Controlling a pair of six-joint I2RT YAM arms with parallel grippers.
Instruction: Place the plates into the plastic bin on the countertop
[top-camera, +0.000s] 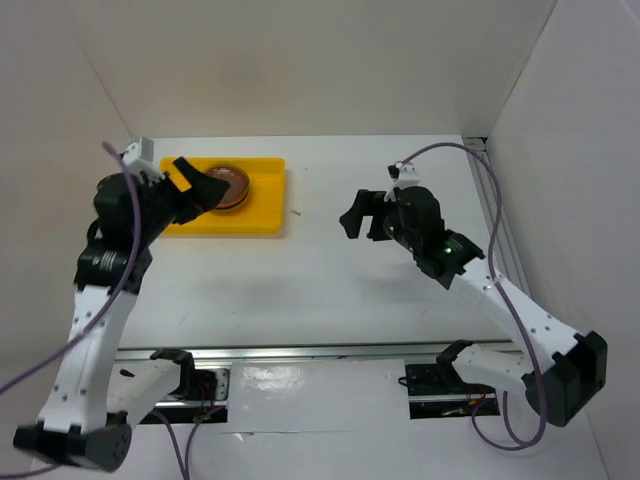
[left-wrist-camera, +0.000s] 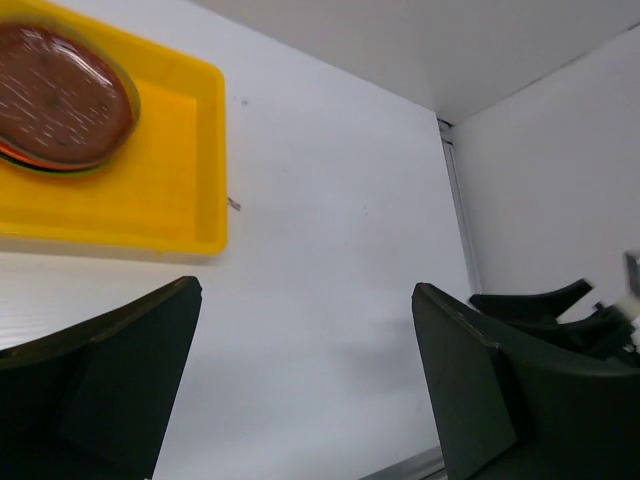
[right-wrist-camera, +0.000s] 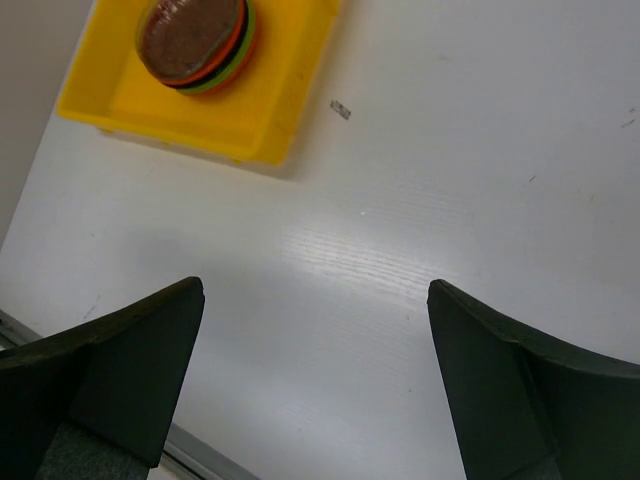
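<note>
The yellow plastic bin (top-camera: 262, 200) lies at the back left of the white countertop (top-camera: 330, 270). In it sits a stack of plates (top-camera: 234, 187) with a glossy dark plate on top and orange and green rims showing below (right-wrist-camera: 195, 40). My left gripper (top-camera: 205, 185) hovers open over the bin's left part, beside the stack; nothing is between its fingers (left-wrist-camera: 305, 290). My right gripper (top-camera: 350, 213) hangs open and empty over the middle of the countertop, right of the bin (right-wrist-camera: 315, 290). The stack (left-wrist-camera: 60, 100) and the bin (left-wrist-camera: 170, 200) also show in the left wrist view.
A tiny dark speck (top-camera: 296, 212) lies on the countertop just right of the bin. White walls close in the back and both sides. A metal rail (top-camera: 330, 352) runs along the near edge by the arm bases. The right arm's fingers (left-wrist-camera: 560, 305) show in the left wrist view.
</note>
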